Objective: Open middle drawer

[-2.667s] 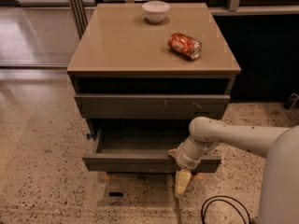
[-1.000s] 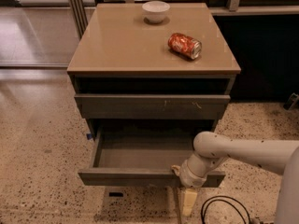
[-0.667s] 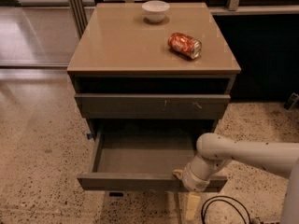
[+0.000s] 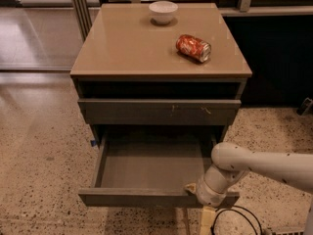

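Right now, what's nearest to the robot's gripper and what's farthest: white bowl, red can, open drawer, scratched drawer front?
The gripper is at the open drawer's front, right end.
1. middle drawer, open, right at the gripper.
2. scratched drawer front, just above.
3. red can, on top, right side.
4. white bowl, top's back edge.

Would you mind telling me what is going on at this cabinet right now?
The robot's gripper is at the right end of the front of the middle drawer. That drawer stands well out, its plain grey inside in view. The scratched drawer above is shut. A white bowl and a tipped red can rest on the cabinet top.
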Robot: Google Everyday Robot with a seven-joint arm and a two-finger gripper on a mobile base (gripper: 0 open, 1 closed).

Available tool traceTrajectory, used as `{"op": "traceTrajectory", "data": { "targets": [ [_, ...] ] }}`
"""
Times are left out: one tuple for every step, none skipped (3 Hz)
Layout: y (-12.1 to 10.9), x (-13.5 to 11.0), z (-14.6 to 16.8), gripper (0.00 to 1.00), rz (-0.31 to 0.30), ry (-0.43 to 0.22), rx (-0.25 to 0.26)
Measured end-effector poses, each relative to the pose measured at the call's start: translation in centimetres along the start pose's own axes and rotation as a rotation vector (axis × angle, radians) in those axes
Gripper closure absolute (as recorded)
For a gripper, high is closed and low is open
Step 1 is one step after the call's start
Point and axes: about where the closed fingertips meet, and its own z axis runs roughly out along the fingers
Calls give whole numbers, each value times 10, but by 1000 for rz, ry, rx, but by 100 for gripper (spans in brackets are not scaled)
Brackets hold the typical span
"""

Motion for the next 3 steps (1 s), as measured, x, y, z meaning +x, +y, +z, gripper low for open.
{"op": "traceTrajectory", "data": {
  "targets": [
    [10,-4,6,0,5,-62,-41],
    [19,-9,9,0,11,-126,-75],
    [43,-13,10,0,48,-222,-149]
  ]
}}
